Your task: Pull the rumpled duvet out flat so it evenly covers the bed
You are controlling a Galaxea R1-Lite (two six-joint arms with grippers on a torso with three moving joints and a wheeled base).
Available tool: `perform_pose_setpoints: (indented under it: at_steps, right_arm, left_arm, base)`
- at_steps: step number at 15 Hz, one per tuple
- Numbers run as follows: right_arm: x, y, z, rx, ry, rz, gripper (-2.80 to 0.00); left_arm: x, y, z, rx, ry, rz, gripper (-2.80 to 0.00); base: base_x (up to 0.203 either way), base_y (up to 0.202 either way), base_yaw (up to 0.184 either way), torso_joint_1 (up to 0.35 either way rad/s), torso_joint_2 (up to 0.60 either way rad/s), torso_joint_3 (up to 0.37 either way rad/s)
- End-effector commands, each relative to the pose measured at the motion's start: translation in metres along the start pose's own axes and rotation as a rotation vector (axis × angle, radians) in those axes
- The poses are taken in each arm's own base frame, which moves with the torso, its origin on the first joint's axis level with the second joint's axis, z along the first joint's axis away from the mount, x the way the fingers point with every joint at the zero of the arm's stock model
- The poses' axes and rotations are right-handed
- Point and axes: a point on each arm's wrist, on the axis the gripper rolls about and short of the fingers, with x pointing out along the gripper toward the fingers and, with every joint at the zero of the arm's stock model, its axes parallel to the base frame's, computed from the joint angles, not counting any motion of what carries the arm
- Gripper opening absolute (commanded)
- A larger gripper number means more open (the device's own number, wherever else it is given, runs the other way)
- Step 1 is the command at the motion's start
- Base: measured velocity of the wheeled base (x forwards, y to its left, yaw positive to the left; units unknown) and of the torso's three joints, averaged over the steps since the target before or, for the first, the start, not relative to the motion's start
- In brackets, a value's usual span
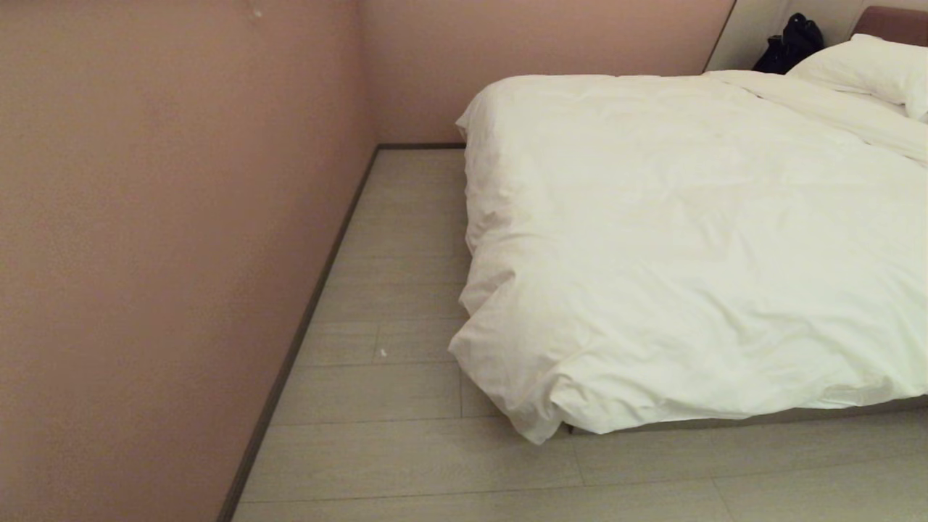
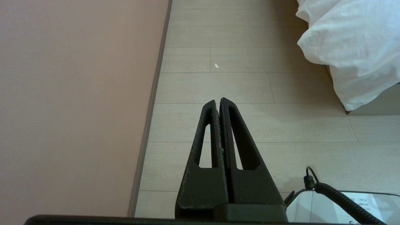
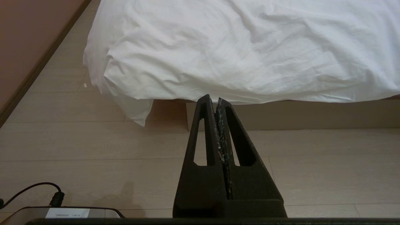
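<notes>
Ahead of the right gripper (image 3: 216, 99), pinched shut and empty, duvet (image 3: 243, 50) droops over bed (image 3: 312, 114) foot edge, corner sagging floorward; left gripper (image 2: 218, 101), also closed, faces bare floor (image 2: 250, 87), farther off, so right arm sits nearer.

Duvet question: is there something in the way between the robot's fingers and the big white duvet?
Nothing visible is. The right gripper is shut and points at the duvet edge hanging over the bed, with only bare floor between. The left gripper, also shut, points at floor beside the wall, off to the side of the duvet.
</notes>
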Motion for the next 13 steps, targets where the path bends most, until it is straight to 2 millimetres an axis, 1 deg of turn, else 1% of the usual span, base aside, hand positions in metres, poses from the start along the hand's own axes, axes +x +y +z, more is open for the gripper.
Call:
perform_pose_setpoints:
  at_steps: [1,13]
  right_arm:
    - [0.0,0.0,-0.0001,0.0,0.0,0.0,-2.8]
    - [0.0,0.0,0.0001,0.007,-0.002,-0.001,-2.8]
  left_arm:
    - [0.0,0.0,-0.0002,-0.001,0.001,0.0,-2.8]
    - [0.0,0.0,-0.0002,-0.001,0.001,0.0,-2.8]
  base:
    - [0.0,0.0,0.0,0.0,0.0,0.0]
    - [0.0,0.0,0.0,0.0,0.0,0.0]
